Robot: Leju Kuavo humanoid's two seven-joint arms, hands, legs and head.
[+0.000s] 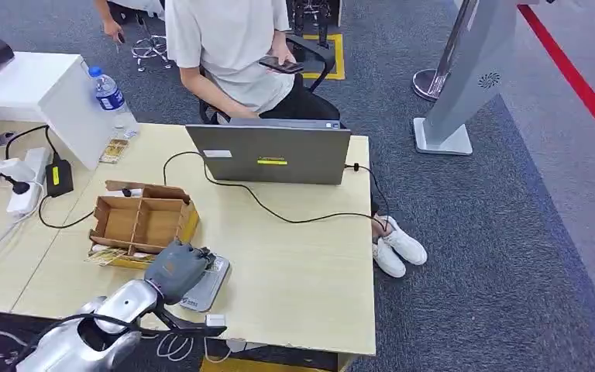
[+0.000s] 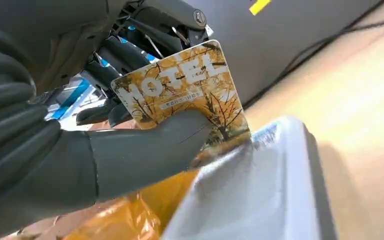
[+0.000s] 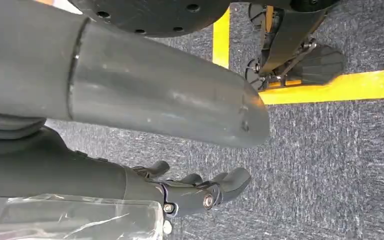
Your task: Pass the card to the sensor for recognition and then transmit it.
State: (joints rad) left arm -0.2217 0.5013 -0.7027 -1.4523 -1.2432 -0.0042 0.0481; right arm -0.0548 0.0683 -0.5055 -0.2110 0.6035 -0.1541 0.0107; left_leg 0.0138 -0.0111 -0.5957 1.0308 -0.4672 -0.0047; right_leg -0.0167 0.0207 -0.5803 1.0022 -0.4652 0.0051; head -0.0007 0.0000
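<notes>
My left hand (image 1: 177, 267) hovers at the near-left part of the table, over the grey-white sensor pad (image 1: 209, 283). In the left wrist view the hand (image 2: 105, 145) pinches a yellow hotel card (image 2: 190, 90) between thumb and fingers, the card's lower edge touching or just above the sensor pad (image 2: 260, 190). My right hand (image 3: 190, 192) hangs beside my body over the carpet, fingers loosely apart and holding nothing.
A divided cardboard box (image 1: 141, 221) stands just behind the left hand. A laptop (image 1: 271, 153) with a black cable (image 1: 294, 218) sits further back, a person (image 1: 232, 46) seated behind it. A water bottle (image 1: 112, 97) and power strip (image 1: 27, 178) are at left.
</notes>
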